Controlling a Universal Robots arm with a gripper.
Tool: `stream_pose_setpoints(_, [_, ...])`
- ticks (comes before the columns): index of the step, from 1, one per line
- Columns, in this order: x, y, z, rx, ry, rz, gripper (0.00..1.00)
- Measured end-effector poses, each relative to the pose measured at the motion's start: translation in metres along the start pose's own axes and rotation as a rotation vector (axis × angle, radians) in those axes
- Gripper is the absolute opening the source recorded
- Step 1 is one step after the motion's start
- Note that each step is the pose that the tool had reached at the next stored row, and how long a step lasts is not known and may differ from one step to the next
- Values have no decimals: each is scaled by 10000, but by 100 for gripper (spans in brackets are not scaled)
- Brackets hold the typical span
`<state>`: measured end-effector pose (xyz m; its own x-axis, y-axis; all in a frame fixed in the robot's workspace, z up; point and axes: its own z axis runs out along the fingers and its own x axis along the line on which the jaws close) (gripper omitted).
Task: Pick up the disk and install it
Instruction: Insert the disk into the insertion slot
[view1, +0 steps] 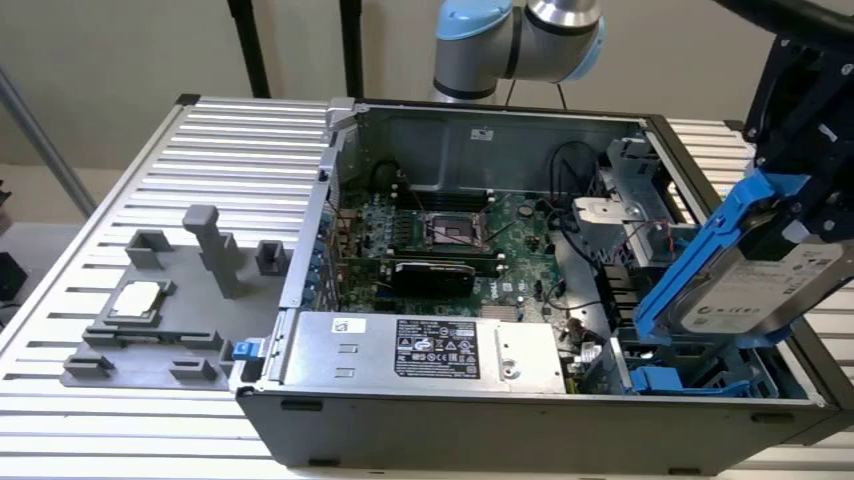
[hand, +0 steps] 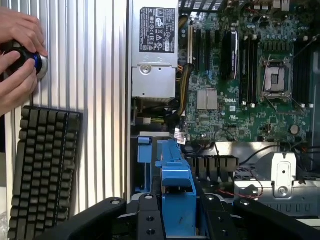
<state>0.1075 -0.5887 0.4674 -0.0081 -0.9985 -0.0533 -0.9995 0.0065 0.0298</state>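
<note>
Gripper (view1: 798, 205) clamped on the disk (view1: 747, 285), which hangs tilted at the exterior view's right edge, above the blue drive bay (view1: 667, 380) at lower right. A clean fit probably needs the carrier frame square to the bay.

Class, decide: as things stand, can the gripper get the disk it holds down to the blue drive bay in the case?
Probably yes: the case lies open and the gripper holds the disk tilted above the blue drive bay, nothing visibly between them.
</note>
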Motion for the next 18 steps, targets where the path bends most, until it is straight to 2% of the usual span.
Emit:
stream_pose_setpoints(12, [32,-19,213,-20,2,-143,0])
stream_pose_setpoints(18, [36,-39,273,-32,-17,-188,0])
